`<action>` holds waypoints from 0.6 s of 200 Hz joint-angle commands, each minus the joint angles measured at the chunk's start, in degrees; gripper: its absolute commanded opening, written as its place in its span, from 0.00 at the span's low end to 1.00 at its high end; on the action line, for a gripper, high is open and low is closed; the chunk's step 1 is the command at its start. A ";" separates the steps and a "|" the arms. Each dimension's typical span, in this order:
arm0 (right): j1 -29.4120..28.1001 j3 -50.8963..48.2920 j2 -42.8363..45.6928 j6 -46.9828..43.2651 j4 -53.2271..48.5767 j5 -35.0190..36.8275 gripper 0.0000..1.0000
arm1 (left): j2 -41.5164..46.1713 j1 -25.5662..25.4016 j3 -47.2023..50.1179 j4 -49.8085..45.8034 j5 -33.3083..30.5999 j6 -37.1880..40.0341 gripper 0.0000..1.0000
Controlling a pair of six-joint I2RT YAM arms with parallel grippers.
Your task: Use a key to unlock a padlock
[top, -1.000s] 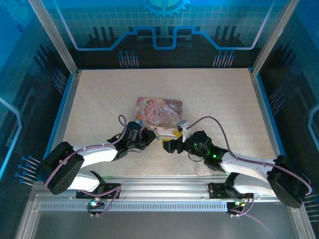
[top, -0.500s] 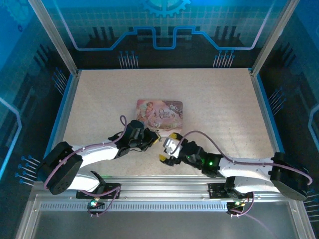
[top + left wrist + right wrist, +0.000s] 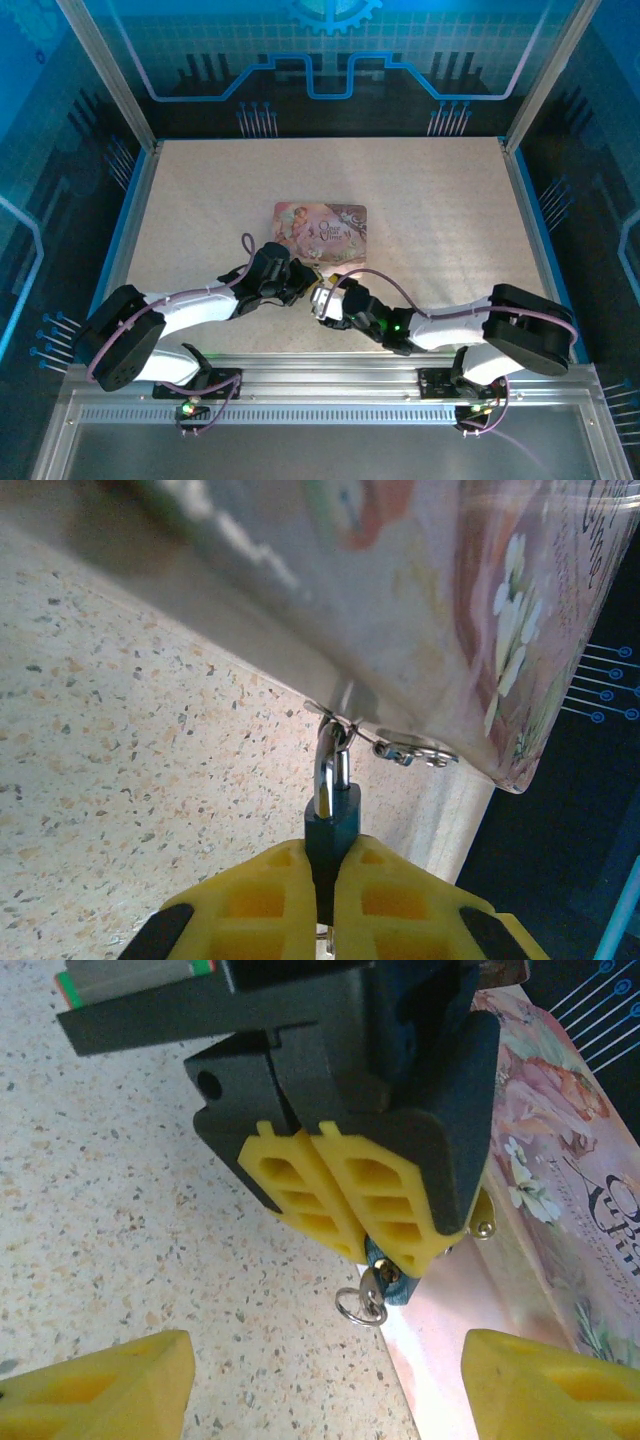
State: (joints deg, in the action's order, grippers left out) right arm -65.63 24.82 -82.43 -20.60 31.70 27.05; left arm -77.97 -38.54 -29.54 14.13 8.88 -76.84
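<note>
Left pincer (image 3: 327, 865): yellow fingers (image 3: 265, 890) pressed together on the dark body of the small padlock (image 3: 333, 822), which stands out between their tips. The padlock's thin silvery shackle (image 3: 331, 765) points away from the fingers and meets a small metal fitting (image 3: 408, 751) at the near edge of the pink picture-printed tin (image 3: 480, 610); whether the shackle is latched cannot be told.

Right wrist view: the padlock hangs just below the clamped fingertips, and a silvery key (image 3: 376, 1282) with a wire ring (image 3: 359, 1307) projects from its lower end, above the speckled table (image 3: 120, 1210).

Right pincer (image 3: 325, 1360): jaws held wide apart, one yellow finger at each lower corner of its own view, facing the padlock and key but touching neither.

Top view: both pincers meet tip to tip just in front of the tin's near edge, with the tin lying flat near the table's centre.
</note>
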 commanded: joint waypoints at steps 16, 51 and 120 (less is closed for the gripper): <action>-0.48 1.37 -2.04 0.03 4.37 1.51 0.59 | 1.69 -0.50 -1.65 1.43 0.43 -1.17 0.00; -0.04 1.46 -3.41 0.21 5.67 2.19 0.45 | 1.43 -0.62 -1.66 1.59 0.39 -1.16 0.00; 0.90 1.90 -5.10 0.38 8.26 3.57 0.32 | 0.81 -0.84 -1.73 2.19 0.61 -1.44 0.00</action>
State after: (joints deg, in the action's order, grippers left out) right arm -65.45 25.15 -86.78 -20.62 36.27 29.23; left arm -77.97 -38.92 -29.54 14.24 8.86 -77.93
